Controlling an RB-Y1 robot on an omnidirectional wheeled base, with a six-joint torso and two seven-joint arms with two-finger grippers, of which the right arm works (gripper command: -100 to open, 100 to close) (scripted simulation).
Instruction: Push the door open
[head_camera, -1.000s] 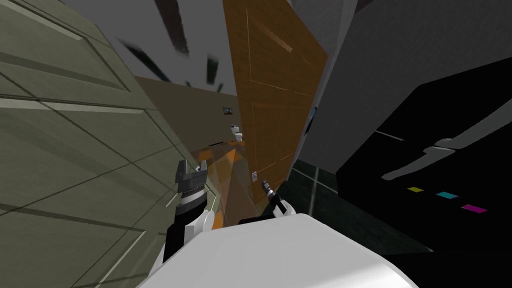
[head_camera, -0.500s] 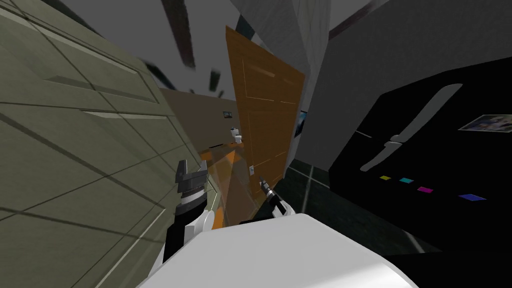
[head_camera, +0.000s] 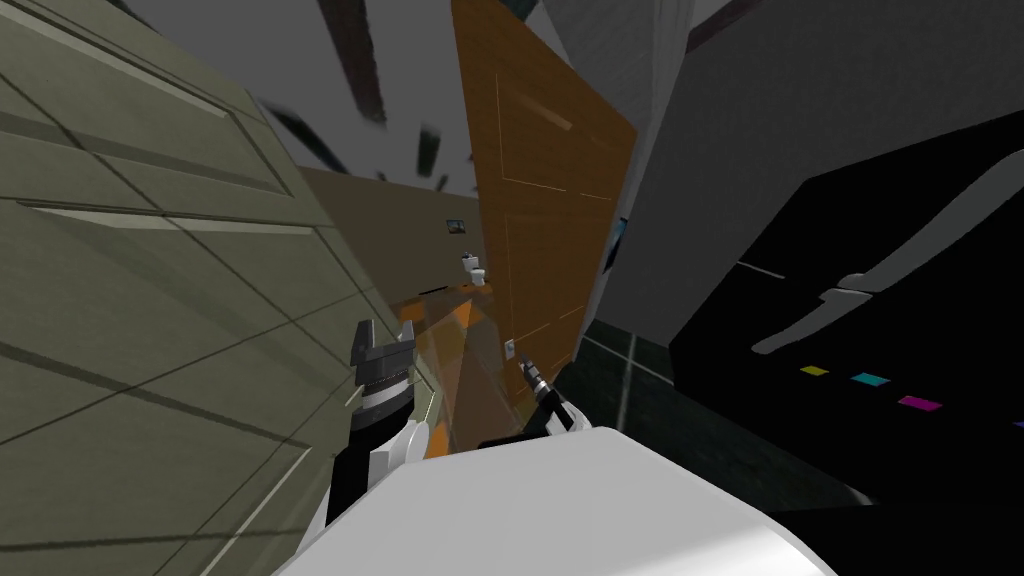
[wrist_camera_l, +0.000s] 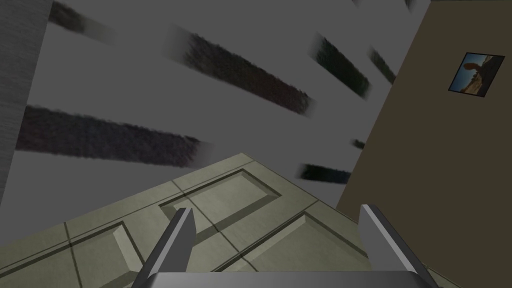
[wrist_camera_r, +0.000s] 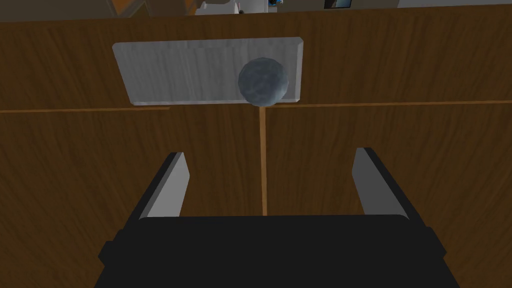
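Observation:
A brown wooden door (head_camera: 545, 200) stands partly swung open ahead of me. Its grey plate (wrist_camera_r: 175, 70) and round grey knob (wrist_camera_r: 263, 82) lie just beyond my right gripper (wrist_camera_r: 270, 152). That gripper is open, faces the door's wood close up, and has nothing between its fingers (wrist_camera_r: 170, 185). In the head view the right gripper (head_camera: 527, 368) sits just below the door's plate (head_camera: 510, 349). My left gripper (head_camera: 380, 340) is raised at my left beside an olive panelled surface (head_camera: 150, 250). Seen from its own wrist, the left gripper (wrist_camera_l: 276, 210) is open and empty.
A black fridge (head_camera: 900, 250) with grey handles and small coloured magnets stands close on my right. The olive panelled surface hems in my left side. Past the door's edge show an orange floor (head_camera: 450, 330) and a white toilet (head_camera: 476, 268). Dark tiles (head_camera: 640, 370) lie before the fridge.
My head view swung away and came back, so the whole picture shifted. The door stands at much the same angle as a second ago. Both arms keep their places.

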